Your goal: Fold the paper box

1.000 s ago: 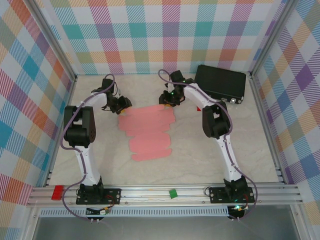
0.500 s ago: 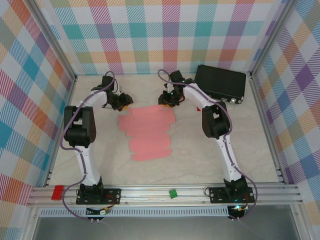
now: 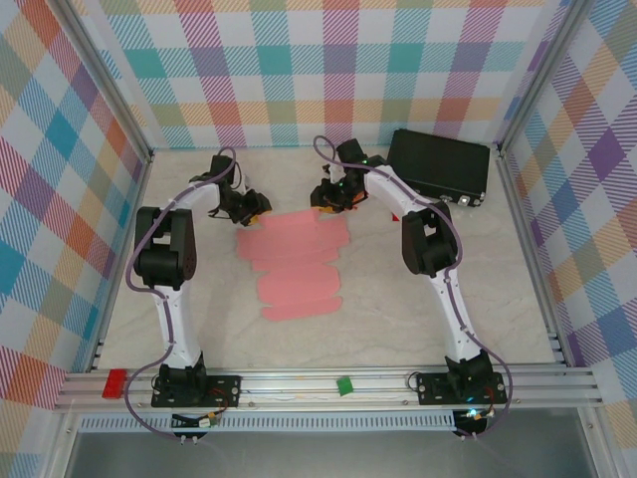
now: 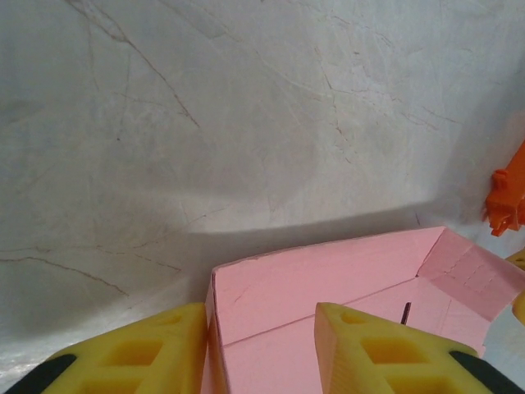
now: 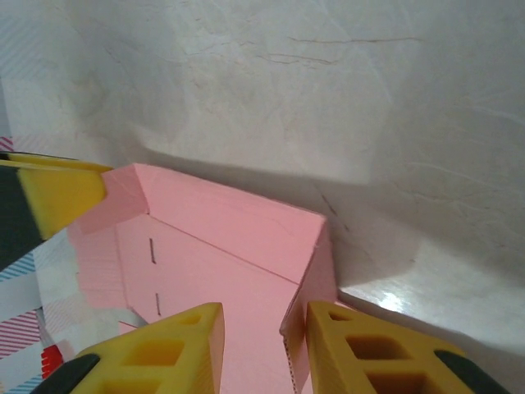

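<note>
Pink paper box [image 3: 296,261]: mostly flat sheet, far flaps raised; left pincer [image 4: 258,312], right pincer [image 5: 265,307] part-open, straddling its corners.

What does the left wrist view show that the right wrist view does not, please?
Left wrist view: an orange piece at the right edge. Right wrist view: a checked pattern at the lower left. Shared: the pink paper box with raised far flap, the marbled table, and each view's own gripper, left gripper or right gripper, jaws apart astride a side edge.
</note>
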